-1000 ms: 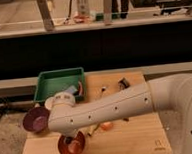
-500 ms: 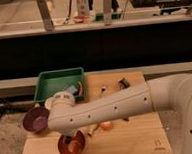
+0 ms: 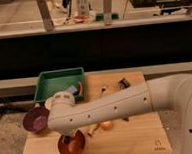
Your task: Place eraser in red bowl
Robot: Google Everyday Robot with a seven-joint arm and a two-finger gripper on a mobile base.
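Observation:
The red bowl [image 3: 74, 146] sits at the front left of the wooden table [image 3: 134, 138]. My white arm reaches across from the right, and its wrist bends down over the bowl. The gripper [image 3: 68, 140] is a dark shape right above or just inside the bowl, mostly hidden by the wrist. I cannot make out the eraser; it may be hidden under the wrist at the bowl.
A purple bowl [image 3: 35, 119] stands left of the red bowl. A green tray [image 3: 54, 79] with a few items is at the back left. A black-handled brush [image 3: 123, 82] lies at the back. A small orange object [image 3: 106, 125] lies under the arm.

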